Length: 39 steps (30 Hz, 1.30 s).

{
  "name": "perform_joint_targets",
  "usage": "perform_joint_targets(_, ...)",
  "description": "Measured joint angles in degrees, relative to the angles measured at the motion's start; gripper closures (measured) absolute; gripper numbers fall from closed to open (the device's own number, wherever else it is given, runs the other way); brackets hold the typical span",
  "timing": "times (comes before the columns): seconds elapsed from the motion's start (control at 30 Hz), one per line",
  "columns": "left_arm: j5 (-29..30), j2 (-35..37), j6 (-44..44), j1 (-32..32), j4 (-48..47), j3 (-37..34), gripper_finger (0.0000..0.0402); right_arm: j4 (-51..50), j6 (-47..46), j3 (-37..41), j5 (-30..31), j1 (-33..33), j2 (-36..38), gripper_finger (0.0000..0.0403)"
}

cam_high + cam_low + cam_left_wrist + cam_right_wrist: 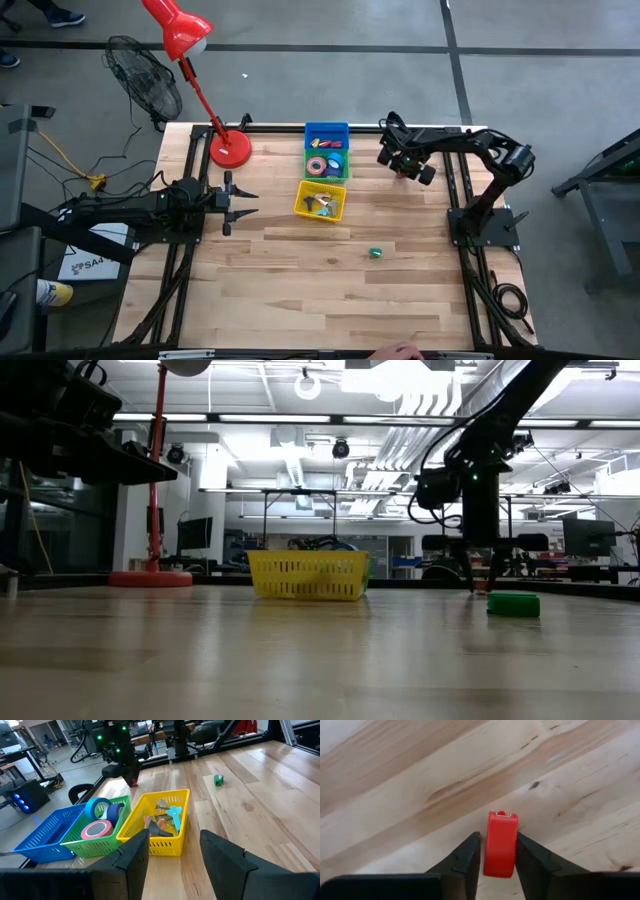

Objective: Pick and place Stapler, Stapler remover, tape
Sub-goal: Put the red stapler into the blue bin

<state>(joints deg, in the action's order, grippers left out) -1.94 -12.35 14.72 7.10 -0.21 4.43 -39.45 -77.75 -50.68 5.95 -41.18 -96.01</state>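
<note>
My right gripper (pixel 500 851) is shut on a small red stapler (pixel 500 842) and points down at the table's far right part, just right of the green basket (pixel 328 163). That basket holds ring-shaped tape rolls: blue (pixel 97 806), pink (pixel 97 828) and a darker one (pixel 116 812). A yellow basket (pixel 320 200) holds a cyan staple remover (pixel 174 815) and other small pieces. A blue basket (pixel 326 132) sits farthest back. My left gripper (pixel 245 203) is open and waits at the left, facing the yellow basket. My right gripper pinches the red stapler's two flat sides (pixel 492 855) between its two fingers, coming from above and pointing down. The stapler's metal-tipped end (pixel 501 813) sticks out past the fingers. Whether that end touches the wood, I cannot tell.
A small green piece (pixel 375 253) lies alone on the wood, nearer than the baskets and to the right. A red desk lamp (pixel 230 148) stands at the far left. Bare wood stretches across the near half of the table (pixel 320 300).
</note>
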Motion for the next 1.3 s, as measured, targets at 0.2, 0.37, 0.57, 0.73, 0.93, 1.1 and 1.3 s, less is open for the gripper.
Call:
perform_joint_targets(0.2,0.00,-0.01,0.00,0.01,0.00,0.00,0.0229,0.43,4.04,-0.02,0.14,1.37,0.00,0.0338)
perform_joint_targets(0.37,-0.01,0.00,0.00,0.01,0.01,0.00,0.0229,0.85,5.34,-0.02,0.11,2.89,0.00,0.0339)
perform_joint_targets(0.57,-0.24,-0.01,0.00,0.01,0.00,0.00,0.0229,4.16,9.77,-0.05,-0.86,5.09,-0.04,0.0336)
perform_joint_targets(0.73,-2.55,-0.01,0.19,0.00,0.00,0.00,0.0229,6.82,18.38,-2.52,-1.75,6.43,-0.09,0.0338)
perform_joint_targets(0.93,-4.88,-0.01,1.95,-0.01,0.00,0.00,0.0229,8.71,33.56,-9.09,-1.72,6.81,-0.09,0.0338)
perform_joint_targets(1.1,-4.97,-0.01,1.95,0.00,0.00,0.00,0.0229,9.16,47.53,-16.47,-0.81,6.59,-1.10,0.0337)
perform_joint_targets(1.3,-4.96,0.01,1.95,0.00,0.00,0.00,0.0229,8.92,63.70,-27.04,-4.78,5.23,-8.25,0.0338)
